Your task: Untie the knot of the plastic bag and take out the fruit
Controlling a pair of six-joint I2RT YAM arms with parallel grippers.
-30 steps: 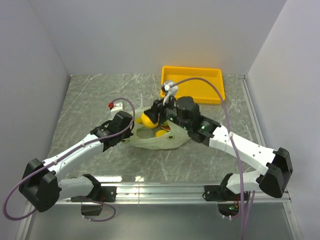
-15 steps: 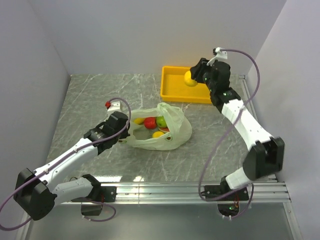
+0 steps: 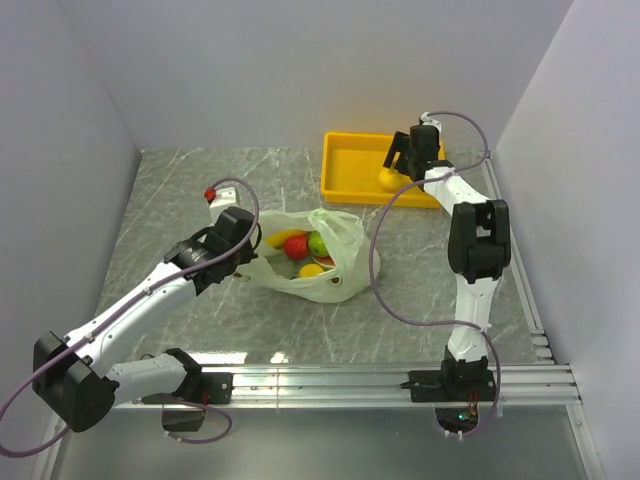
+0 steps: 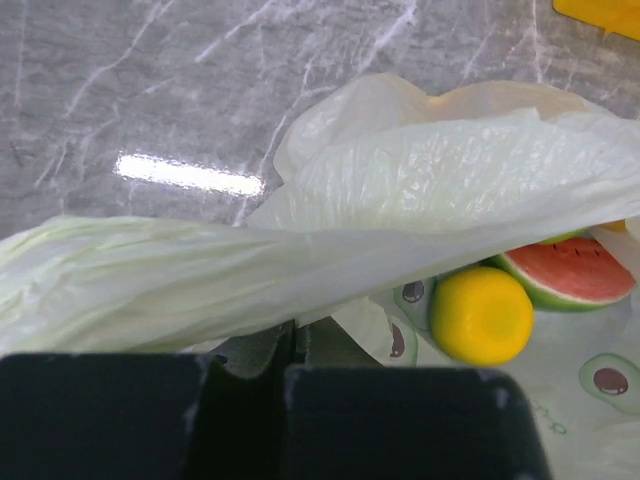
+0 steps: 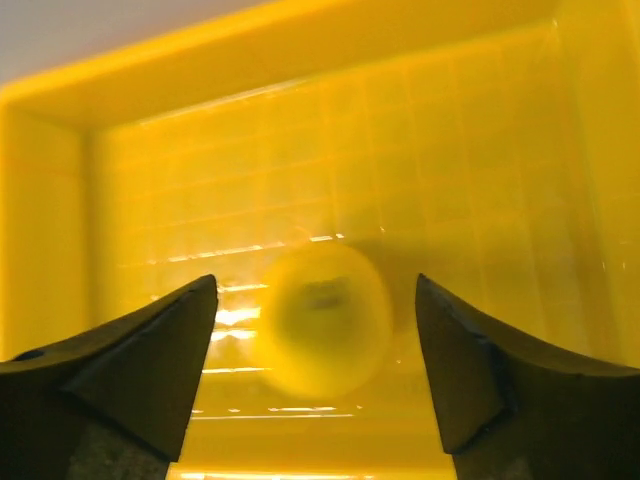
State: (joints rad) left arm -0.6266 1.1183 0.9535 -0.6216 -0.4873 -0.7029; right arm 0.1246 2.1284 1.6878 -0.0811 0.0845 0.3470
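R pincer (image 5: 315, 292) spread open over yellow fruit (image 5: 322, 318) lying in yellow tray (image 5: 300, 150); L pincer (image 4: 292, 352) clamped on plastic bag (image 4: 420, 180) edge.

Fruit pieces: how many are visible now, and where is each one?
6. One yellow fruit is in the yellow tray. In the plastic bag: banana, red apple, green apple, yellow piece, watermelon slice. More may be hidden.

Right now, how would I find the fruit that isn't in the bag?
Find the yellow tray at the far edge of the table. Near its right end, beneath the open right pincer, sits one round yellow fruit. It's the only fruit outside the pale green plastic bag.
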